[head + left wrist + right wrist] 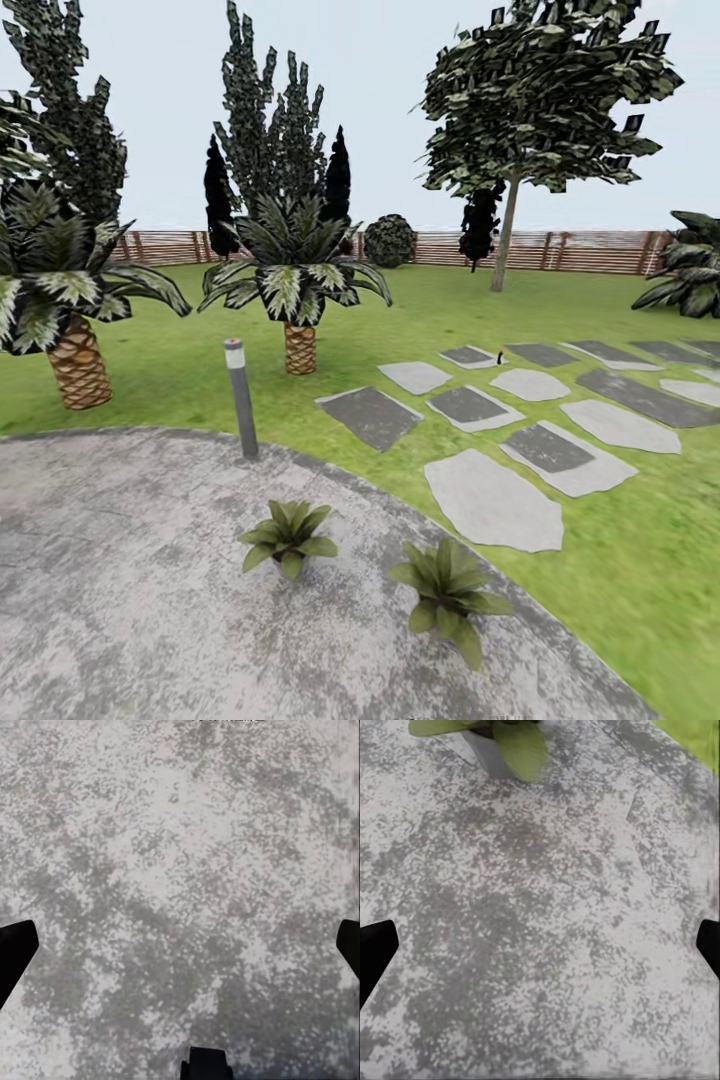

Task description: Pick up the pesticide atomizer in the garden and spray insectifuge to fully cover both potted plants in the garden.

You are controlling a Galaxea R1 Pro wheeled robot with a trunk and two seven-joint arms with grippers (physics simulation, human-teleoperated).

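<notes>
Two low potted plants with broad olive-green leaves sit on the round grey speckled patio [120, 560], one [289, 537] a little left of and farther than the other [447, 592], apart from each other. Far right of them, on a grey stepping stone [470, 355] in the green lawn [620, 580], stands a small slim dark object [499, 356], too tiny to identify. A grey bollard post [241, 398] rises at the patio's far edge, before a brown slatted fence [560, 250]. The left gripper [180, 945] hangs spread wide over bare paving. The right gripper [540, 945] is likewise spread, a leafy grey pot [495, 742] beyond it.
</notes>
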